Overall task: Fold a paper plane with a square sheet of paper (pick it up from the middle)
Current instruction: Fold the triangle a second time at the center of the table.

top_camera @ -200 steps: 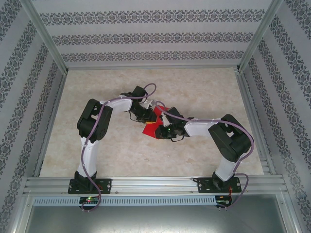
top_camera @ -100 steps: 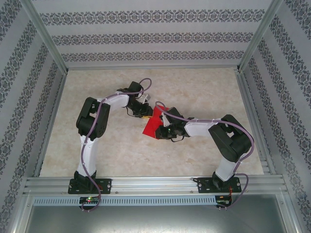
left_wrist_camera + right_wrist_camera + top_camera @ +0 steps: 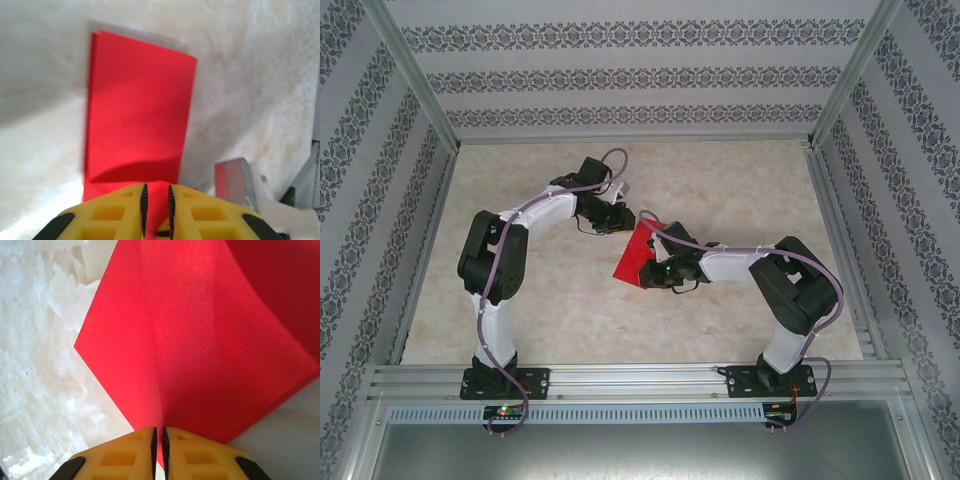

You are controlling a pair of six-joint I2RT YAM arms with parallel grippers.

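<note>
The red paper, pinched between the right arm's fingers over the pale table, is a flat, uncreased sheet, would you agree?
Not quite. The red paper is not flat and uncreased: the right wrist view shows a sharp crease running up from the right fingers, with another layer curling at the top. The rest holds: those fingers pinch it over the pale table.

top: high, near edge, looking down on table | wrists: close, along own fingers | shared: red paper

Brightly, evenly lit from above. Blown out and blurred across the tabletop, left wrist view; darkly shadowed at upper right of the square sheet of paper, right wrist view.
</note>
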